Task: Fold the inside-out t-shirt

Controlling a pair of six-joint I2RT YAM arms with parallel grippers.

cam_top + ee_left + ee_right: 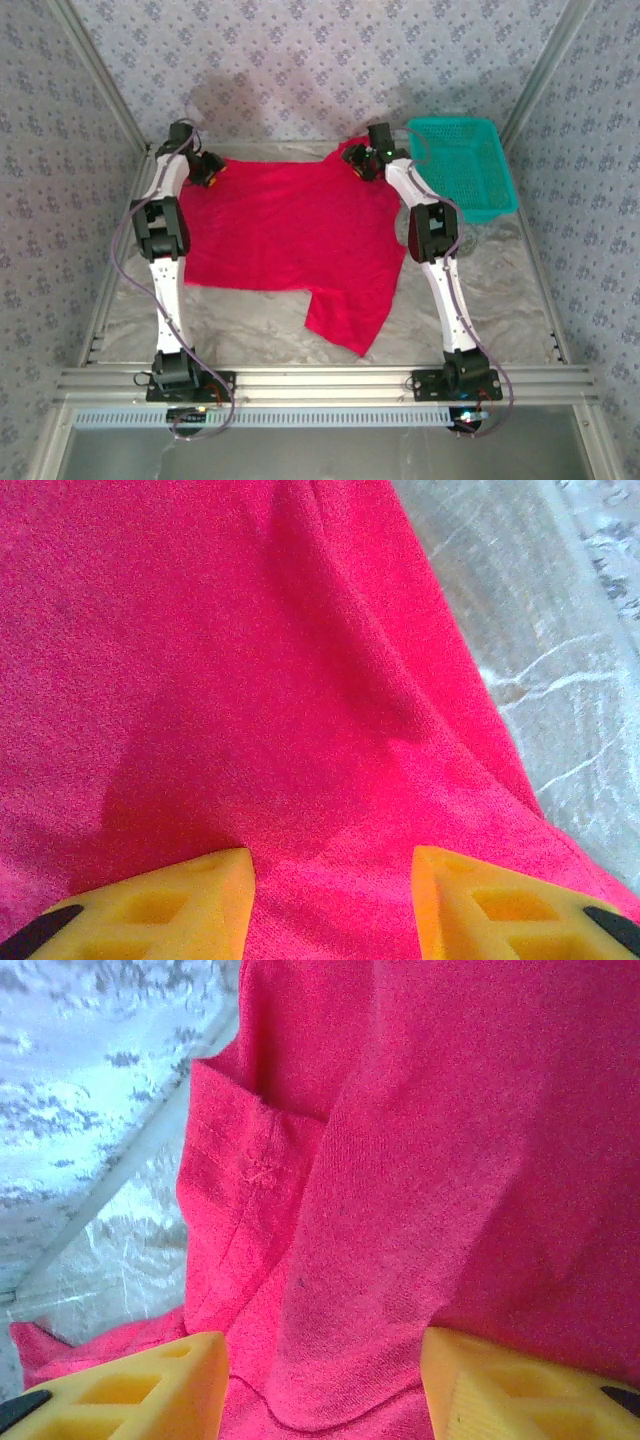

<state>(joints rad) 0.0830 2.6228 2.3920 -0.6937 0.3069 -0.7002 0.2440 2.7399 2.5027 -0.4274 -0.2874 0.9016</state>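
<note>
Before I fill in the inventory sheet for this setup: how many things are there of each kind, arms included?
Red t-shirt: 1
Teal mesh basket: 1
Robot arms: 2
Total: 4

Patterned grey-blue walls [300,60] enclose a crinkled silvery tabletop [250,320].

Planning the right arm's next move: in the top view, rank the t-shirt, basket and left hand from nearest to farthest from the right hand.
1. t-shirt: its far right corner is at the right hand.
2. basket: just to the right.
3. left hand: at the t-shirt's far left corner.
</note>
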